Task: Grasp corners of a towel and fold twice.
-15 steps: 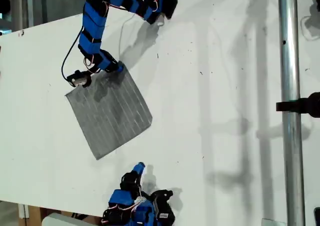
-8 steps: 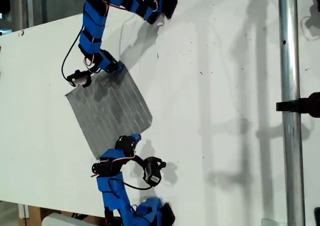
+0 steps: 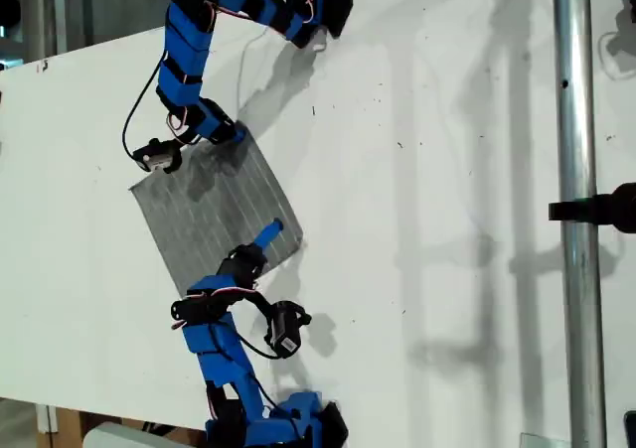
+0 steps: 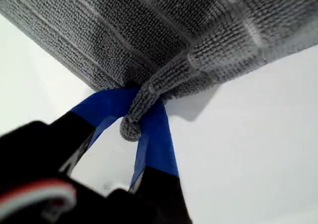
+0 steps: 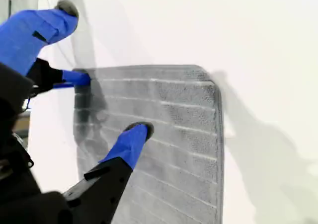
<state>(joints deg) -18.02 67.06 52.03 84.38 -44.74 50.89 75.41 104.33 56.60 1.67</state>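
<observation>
White tabletop (image 3: 417,170), towel (image 3: 214,215) flat at exterior view's left: your first gripper (image 4: 141,117) pinches one far corner (image 4: 130,127) while your second gripper (image 5: 97,52), spread open over cloth, needs a near corner before folding

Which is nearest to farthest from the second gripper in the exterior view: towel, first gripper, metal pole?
1. Towel, lying beneath my second gripper.
2. My first gripper, clamping the towel's far corner.
3. Metal pole, at the exterior view's right.
</observation>
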